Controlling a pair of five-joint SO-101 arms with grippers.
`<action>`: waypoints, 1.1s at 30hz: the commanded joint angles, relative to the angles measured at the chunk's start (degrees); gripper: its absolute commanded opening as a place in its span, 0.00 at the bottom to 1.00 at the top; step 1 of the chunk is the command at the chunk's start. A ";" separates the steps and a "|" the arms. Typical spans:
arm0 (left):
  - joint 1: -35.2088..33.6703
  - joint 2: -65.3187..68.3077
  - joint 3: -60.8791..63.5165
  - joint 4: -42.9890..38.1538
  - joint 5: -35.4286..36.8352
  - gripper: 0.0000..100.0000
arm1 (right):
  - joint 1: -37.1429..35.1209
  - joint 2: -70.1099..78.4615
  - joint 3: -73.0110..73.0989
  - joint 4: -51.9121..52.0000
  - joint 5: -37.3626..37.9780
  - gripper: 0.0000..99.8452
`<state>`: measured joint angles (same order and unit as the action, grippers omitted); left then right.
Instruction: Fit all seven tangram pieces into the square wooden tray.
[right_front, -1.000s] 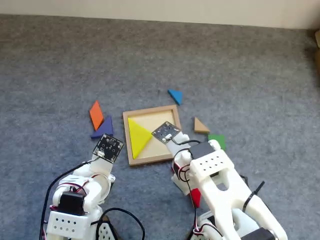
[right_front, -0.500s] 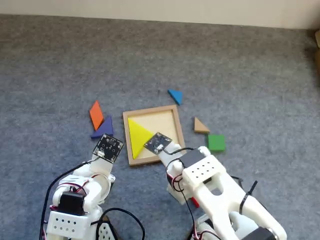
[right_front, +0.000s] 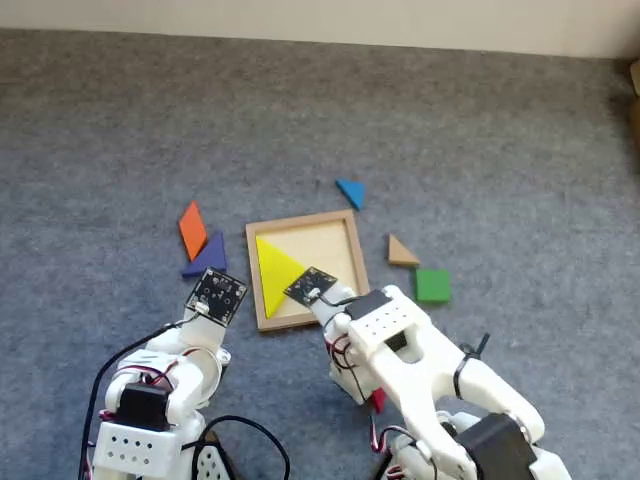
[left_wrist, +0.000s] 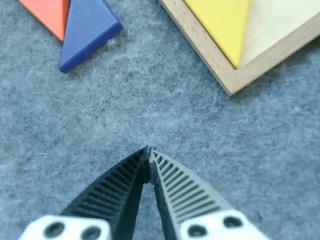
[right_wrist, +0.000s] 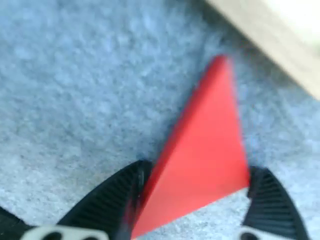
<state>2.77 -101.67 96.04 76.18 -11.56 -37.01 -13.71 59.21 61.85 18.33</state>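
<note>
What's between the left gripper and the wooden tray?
Only bare grey carpet. The left wrist view shows that stretch running from the left gripper, jaws shut, to the wooden tray corner.

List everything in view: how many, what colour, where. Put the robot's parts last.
carpet: one, grey, under everything
tray: one, pale wood, centre
yellow triangle: one, yellow, inside the tray
blue triangle: one, blue, beyond the tray
orange piece: one, orange, left of the tray
navy triangle: one, navy, beside the orange piece
tan triangle: one, tan, right of the tray
green square: one, green, near the tan triangle
red triangle: one, red, between the jaws of the right gripper
left gripper: one, black jaws shut, over bare carpet
right gripper: one, black jaws, beside the tray
</note>
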 joint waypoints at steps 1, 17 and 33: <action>-0.48 -2.33 1.10 0.18 0.44 0.01 | 0.40 1.98 -1.10 -1.89 -0.53 0.21; -0.48 -2.33 1.10 0.18 0.44 0.01 | 9.19 1.89 -12.09 8.31 -0.09 0.01; -0.48 -2.33 1.10 0.18 0.44 0.01 | 9.27 1.80 -28.44 14.90 10.37 0.01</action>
<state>2.77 -101.67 96.04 76.18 -11.56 -28.40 -11.78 35.91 76.26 25.45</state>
